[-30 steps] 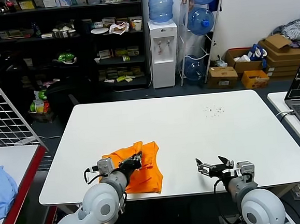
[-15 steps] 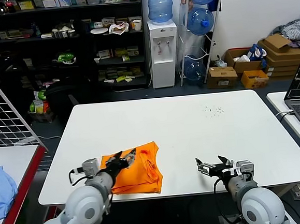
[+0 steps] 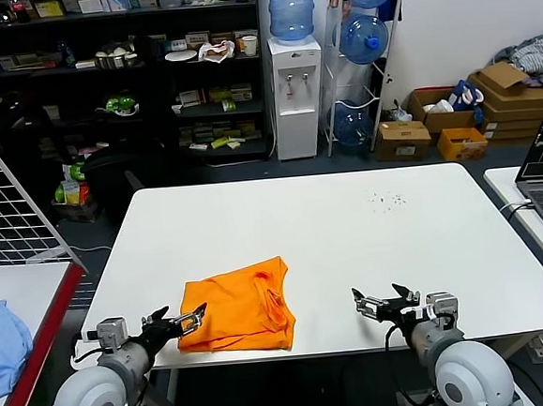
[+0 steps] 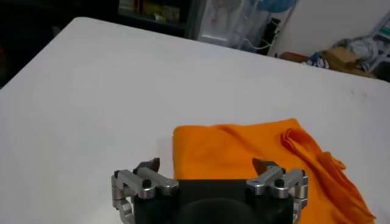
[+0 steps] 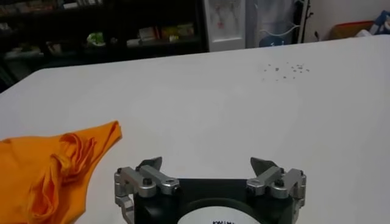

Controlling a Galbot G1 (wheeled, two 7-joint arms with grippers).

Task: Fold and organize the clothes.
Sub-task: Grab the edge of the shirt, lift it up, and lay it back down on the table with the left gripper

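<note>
The left hand [image 3: 185,318] has let go of the orange T-shirt [image 3: 237,307] and pulled back, fingers wide apart. The shirt lies folded on the surface [image 3: 349,225]; the right hand [image 3: 385,302] waits, fingers apart, so the folding looks nearly done.

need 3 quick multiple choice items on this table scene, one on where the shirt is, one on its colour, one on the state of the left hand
1. Where does the T-shirt lie on the white table?
A. near the front edge, towards the robot's left
B. at the far right corner
C. on the floor

2. What colour is it?
A. light blue
B. bright orange
C. white

3. How is the left hand?
A. shut on the shirt
B. open, off the shirt at its edge
C. out of view

Answers: 1 A, the head view shows it at the near left. 2 B, orange in every view. 3 B, the left wrist view shows its fingers apart and empty.
</note>
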